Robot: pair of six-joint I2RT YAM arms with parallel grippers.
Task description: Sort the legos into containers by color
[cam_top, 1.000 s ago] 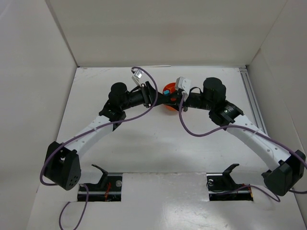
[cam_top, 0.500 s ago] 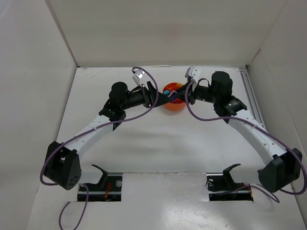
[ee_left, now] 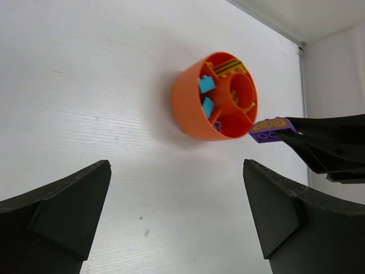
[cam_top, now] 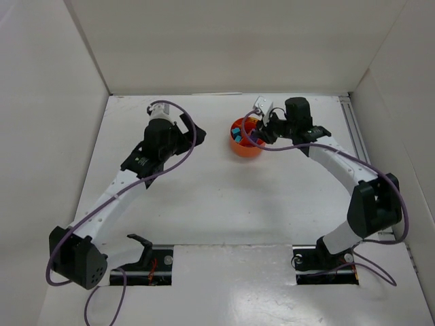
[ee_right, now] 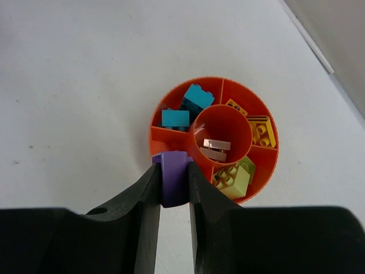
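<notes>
My right gripper [ee_right: 173, 166] is closed narrow on a purple brick [ee_right: 174, 181], which is pinched upright between the two black fingers with its top poking past the tips. Straight ahead of those tips sits the orange dish [ee_right: 153, 134], and in this wrist view the brick covers the dish's nearest rim.

From here I can read the sections. Two teal bricks [ee_right: 175, 118] lie ahead and slightly right of the fingers. Whitish pieces [ee_right: 215, 145] are in the centre well just beyond the tips. Yellow bricks [ee_right: 261, 131] are in the sections off to the right, and a pale yellow-green brick [ee_right: 234, 180] is in the section close beside the right finger. The section directly under the purple brick is hidden by the brick and fingers.

The left wrist camera fills that gap from the side. It shows the purple brick [ee_left: 271, 128] held flat at the dish's rim, on the side away from the teal pieces. I cannot tell whether it touches the rim. A small purple bit seems to lie in the section next to it, but it is too small to be sure.

My left gripper [ee_left: 175, 165] stands wide open and holds nothing. The dish [ee_left: 188, 108] is well ahead of it, tipped toward me in that view so that I see its outer wall.

The overhead view shows what neither wrist does. The left arm is drawn well off to the dish's left on the white table [cam_top: 204, 197], while the right arm's fingers [cam_top: 262, 129] are at the dish [cam_top: 246, 151].
</notes>
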